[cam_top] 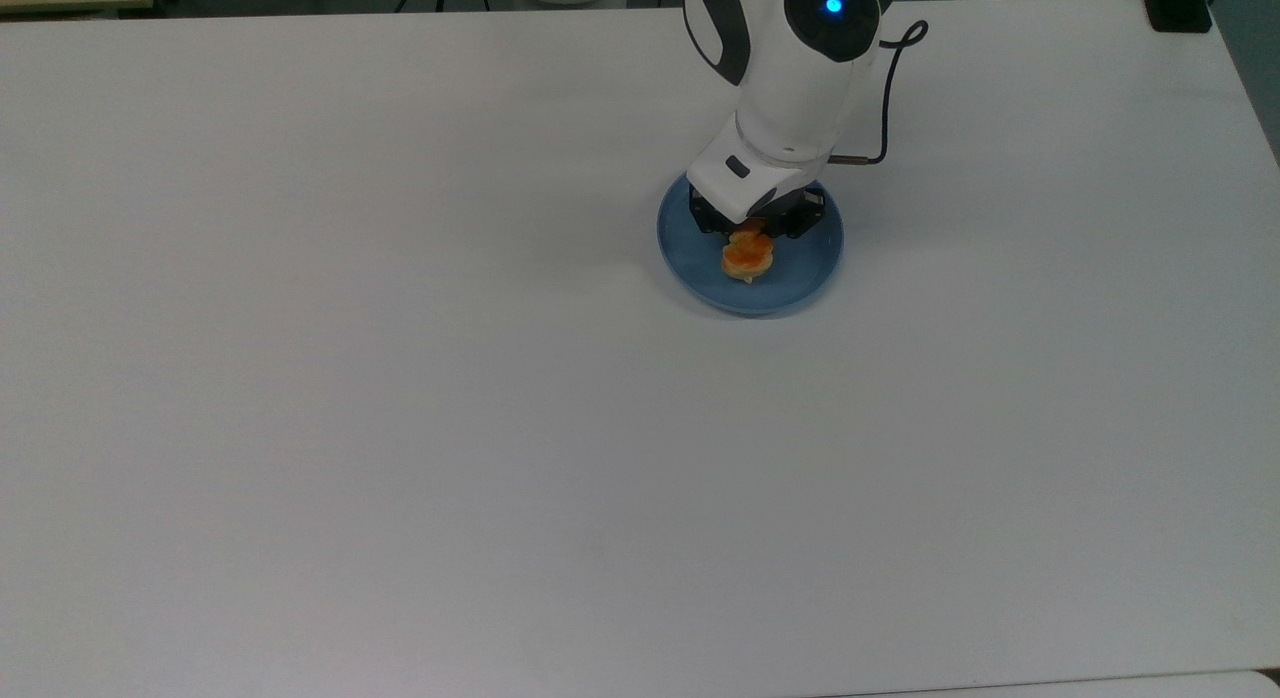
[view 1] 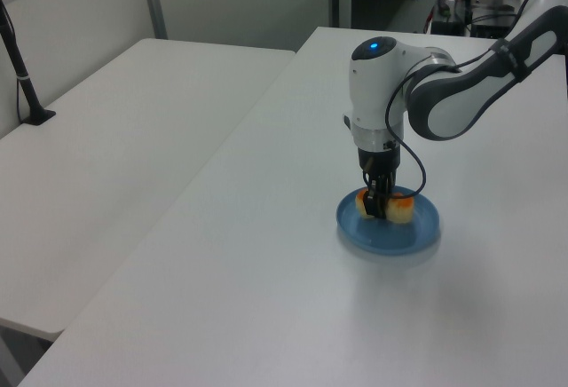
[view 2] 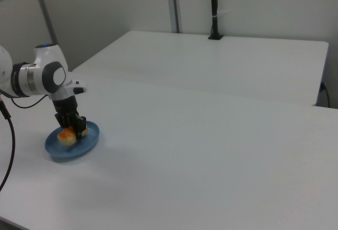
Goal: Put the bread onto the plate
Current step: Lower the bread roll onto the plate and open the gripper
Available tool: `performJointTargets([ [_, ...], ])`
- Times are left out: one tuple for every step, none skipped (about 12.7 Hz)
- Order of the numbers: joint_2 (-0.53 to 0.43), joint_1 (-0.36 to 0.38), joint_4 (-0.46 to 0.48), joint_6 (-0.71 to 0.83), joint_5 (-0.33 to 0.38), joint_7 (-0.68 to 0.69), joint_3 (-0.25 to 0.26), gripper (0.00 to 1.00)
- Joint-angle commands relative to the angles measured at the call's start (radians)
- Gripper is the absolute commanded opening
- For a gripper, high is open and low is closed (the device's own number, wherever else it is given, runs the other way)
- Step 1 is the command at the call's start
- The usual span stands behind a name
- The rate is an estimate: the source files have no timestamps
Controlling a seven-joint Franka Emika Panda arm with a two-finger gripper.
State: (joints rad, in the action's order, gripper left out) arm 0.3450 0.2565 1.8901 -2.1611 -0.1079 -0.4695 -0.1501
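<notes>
The end effector (view 1: pixel 376 209) is clamped on the bread (view 1: pixel 397 210) at its middle, directly over the plate (view 1: pixel 424 230) on the white surface (cam_top: pixel 400 428). The bread sits within the plate's rim, low against its floor. In the left view its long axis runs level, left to right across the plate.

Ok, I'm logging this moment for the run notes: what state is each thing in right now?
bread: inside the plate's rim, gripped, low on the plate.
plate: flat on the table, upright.
pincer: shut on the bread, pointing down.
table: white.
</notes>
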Motion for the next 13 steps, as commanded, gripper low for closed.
performJointTargets([
  [-0.018,0.02,0.032,-0.033,-0.013,-0.049,0.007,0.77],
  [-0.017,0.018,0.029,-0.033,-0.016,-0.049,0.007,1.0],
  [-0.018,0.018,0.023,-0.031,-0.018,-0.049,0.007,1.0],
  [-0.021,0.017,0.018,-0.028,-0.018,-0.049,0.009,1.0],
  [-0.027,0.013,0.001,-0.017,-0.019,-0.048,0.009,1.0],
  [-0.035,0.009,-0.008,0.0,-0.019,-0.047,0.009,1.0],
  [-0.047,0.006,-0.023,0.024,-0.019,-0.044,0.009,1.0],
  [-0.058,0.0,-0.045,0.056,-0.019,-0.041,0.01,1.0],
  [-0.086,-0.014,-0.072,0.113,-0.021,-0.032,0.01,1.0],
  [-0.113,-0.028,-0.1,0.171,-0.021,0.01,0.015,1.0],
  [-0.135,-0.045,-0.133,0.234,-0.019,0.064,0.017,1.0],
  [-0.15,-0.068,-0.17,0.303,-0.019,0.093,0.018,1.0],
  [-0.167,-0.088,-0.19,0.338,-0.019,0.13,0.02,1.0],
])
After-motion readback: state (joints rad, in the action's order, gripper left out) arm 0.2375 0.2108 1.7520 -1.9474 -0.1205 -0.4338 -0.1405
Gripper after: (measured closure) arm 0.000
